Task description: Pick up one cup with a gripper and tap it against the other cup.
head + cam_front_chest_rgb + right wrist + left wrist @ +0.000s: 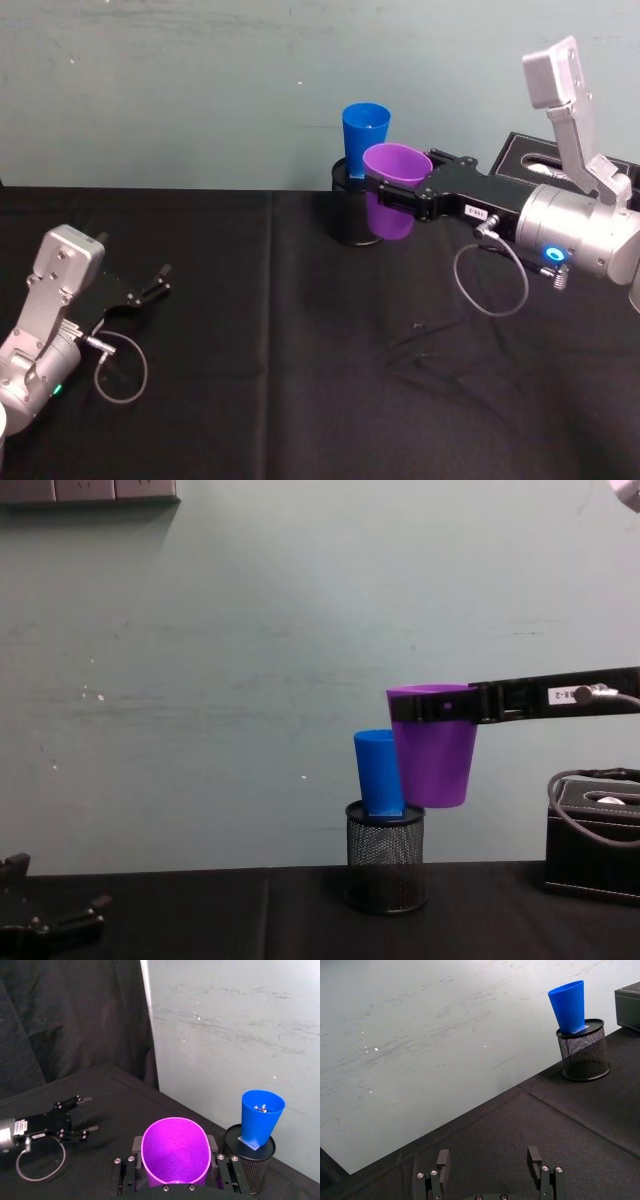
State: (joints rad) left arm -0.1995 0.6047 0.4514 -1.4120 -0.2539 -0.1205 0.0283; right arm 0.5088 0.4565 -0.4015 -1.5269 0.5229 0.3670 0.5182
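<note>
My right gripper (pixel 392 187) is shut on the purple cup (pixel 397 163) just under its rim and holds it upright in the air. The right wrist view looks down into this purple cup (pixel 175 1152) between the jaws. The blue cup (pixel 365 125) stands upright on an upturned black wire-mesh pen pot (pixel 348 222) by the wall. In the chest view the purple cup (pixel 432 750) hangs level with the blue cup (pixel 378 772), right beside it. In the right wrist view a gap separates it from the blue cup (pixel 260 1117). My left gripper (pixel 160 282) rests open on the cloth at the left.
A black box (pixel 545 160) sits at the back right beside the right arm. The table is covered with a black cloth (pixel 300 380), and a pale green wall (pixel 200 680) rises right behind the pen pot (pixel 385 865). A loose cable loops under each wrist.
</note>
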